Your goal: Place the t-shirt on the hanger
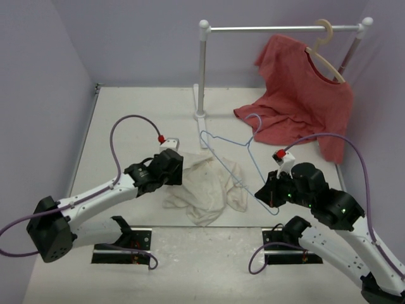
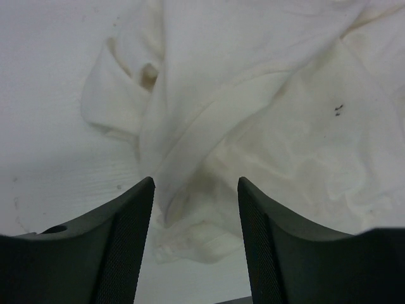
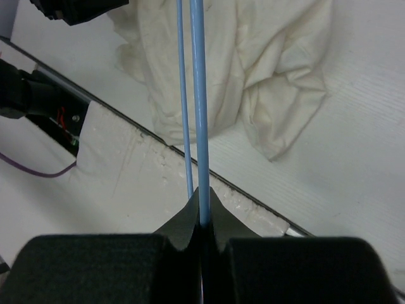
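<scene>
The cream-white t-shirt [image 1: 202, 187] lies crumpled on the table between the arms; it fills the left wrist view [image 2: 253, 114] and shows in the right wrist view [image 3: 240, 69]. The light-blue wire hanger [image 1: 235, 155] is held tilted above the shirt's right part, hook toward the rack. My right gripper [image 1: 266, 193] is shut on the hanger's lower wire [image 3: 200, 114]. My left gripper [image 1: 179, 168] is open at the shirt's left edge, its fingers [image 2: 126, 240] hovering above the cloth, not yet around a fold.
A white clothes rail [image 1: 278, 28] stands at the back on its post [image 1: 202, 76]. A red t-shirt [image 1: 297, 95] hangs from it on a beige hanger [image 1: 326, 54], its hem draped on the table. Lilac walls enclose the table. Mount plates [image 1: 126, 244] lie at the near edge.
</scene>
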### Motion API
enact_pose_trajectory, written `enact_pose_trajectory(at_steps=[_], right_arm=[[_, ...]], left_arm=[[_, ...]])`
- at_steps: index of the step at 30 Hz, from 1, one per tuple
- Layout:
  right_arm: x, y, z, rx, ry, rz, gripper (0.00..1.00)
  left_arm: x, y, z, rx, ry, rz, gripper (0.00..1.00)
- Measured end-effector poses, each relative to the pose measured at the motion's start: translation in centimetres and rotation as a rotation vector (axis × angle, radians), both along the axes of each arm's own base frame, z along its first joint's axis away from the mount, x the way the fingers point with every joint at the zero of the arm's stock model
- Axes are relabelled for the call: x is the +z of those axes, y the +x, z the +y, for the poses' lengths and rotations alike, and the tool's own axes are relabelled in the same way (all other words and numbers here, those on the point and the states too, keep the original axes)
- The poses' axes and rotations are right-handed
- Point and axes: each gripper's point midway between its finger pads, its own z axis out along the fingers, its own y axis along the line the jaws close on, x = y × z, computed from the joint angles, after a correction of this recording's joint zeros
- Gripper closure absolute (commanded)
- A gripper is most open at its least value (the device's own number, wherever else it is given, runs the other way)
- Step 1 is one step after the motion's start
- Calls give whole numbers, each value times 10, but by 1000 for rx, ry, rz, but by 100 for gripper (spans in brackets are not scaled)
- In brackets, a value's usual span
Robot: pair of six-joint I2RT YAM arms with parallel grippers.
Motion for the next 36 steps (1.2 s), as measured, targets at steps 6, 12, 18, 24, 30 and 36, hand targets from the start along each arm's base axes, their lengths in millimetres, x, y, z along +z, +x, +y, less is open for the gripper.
enact_pose_trajectory(at_steps=[6, 12, 18, 24, 30, 36], right_arm=[[19, 7, -31, -151, -57, -63, 100], [39, 8, -45, -209, -40, -128, 100], [34, 5, -41, -180, -38, -109, 100], [25, 0, -37, -148, -44, -78, 100], [20, -1, -34, -130, -45, -70, 100], [16, -1, -32, -118, -47, -62, 100]], left_arm=[[2, 24, -39, -126, 114, 22, 42], [27, 38, -58, -212, 222, -3, 41], [26, 39, -42, -234, 370, 34, 47], [4, 24, -28, -311, 490, 139, 42], [4, 20, -29, -354, 515, 139, 42], [-9, 25, -27, -352, 567, 152, 53]])
